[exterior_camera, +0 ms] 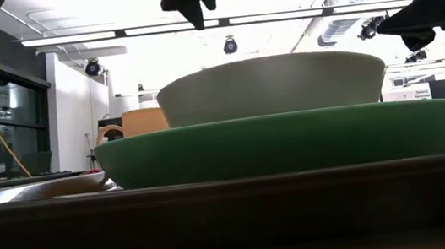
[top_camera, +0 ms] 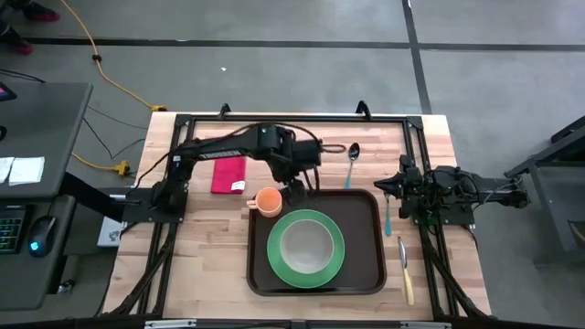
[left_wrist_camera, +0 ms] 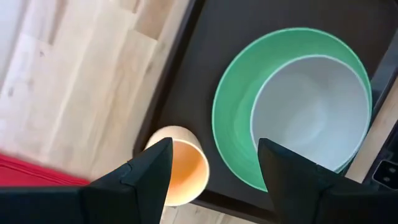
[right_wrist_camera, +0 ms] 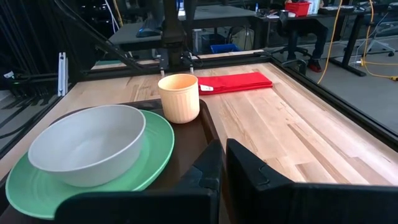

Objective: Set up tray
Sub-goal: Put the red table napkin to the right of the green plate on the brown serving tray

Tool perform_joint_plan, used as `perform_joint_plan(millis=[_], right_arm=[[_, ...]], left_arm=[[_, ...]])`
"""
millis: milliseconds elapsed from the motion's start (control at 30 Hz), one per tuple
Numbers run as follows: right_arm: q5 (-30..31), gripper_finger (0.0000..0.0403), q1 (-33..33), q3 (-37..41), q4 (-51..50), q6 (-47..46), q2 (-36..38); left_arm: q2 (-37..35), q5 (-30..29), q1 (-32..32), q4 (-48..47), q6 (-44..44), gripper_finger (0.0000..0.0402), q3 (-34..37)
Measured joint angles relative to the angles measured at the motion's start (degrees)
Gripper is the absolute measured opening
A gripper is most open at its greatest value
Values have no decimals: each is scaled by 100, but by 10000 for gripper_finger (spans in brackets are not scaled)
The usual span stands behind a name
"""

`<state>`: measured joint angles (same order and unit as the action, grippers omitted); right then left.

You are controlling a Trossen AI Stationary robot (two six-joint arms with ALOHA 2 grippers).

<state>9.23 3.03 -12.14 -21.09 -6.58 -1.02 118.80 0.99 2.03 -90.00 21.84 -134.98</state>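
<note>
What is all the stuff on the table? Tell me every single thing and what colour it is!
tray: one, dark brown, middle of the table toward the near edge
plate: one, green, lying in the tray
bowl: one, pale grey, sitting on the plate
cup: one, orange, at the tray's far left corner, beside the plate
cloth: one, red, flat on the table left of the tray
spoon: one, metal bowl with a blue handle, on the table beyond the tray
utensils: two, one blue-handled and one yellow-handled, on the table right of the tray
table: one, light wood
left gripper: one, dark, open, above the cup
right gripper: one, dark, shut, at the table's right edge
</note>
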Motion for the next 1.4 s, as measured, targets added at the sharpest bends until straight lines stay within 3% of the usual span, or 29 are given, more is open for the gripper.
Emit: perform_joint_plan(millis=[1167, 1400], right_arm=[[4, 0, 2, 0, -6, 9, -13], [7, 0, 1, 0, -8, 4, -15]], left_arm=[[-210, 185, 812, -2, -682, 266, 9], [-598, 10, 980, 8, -687, 266, 180]])
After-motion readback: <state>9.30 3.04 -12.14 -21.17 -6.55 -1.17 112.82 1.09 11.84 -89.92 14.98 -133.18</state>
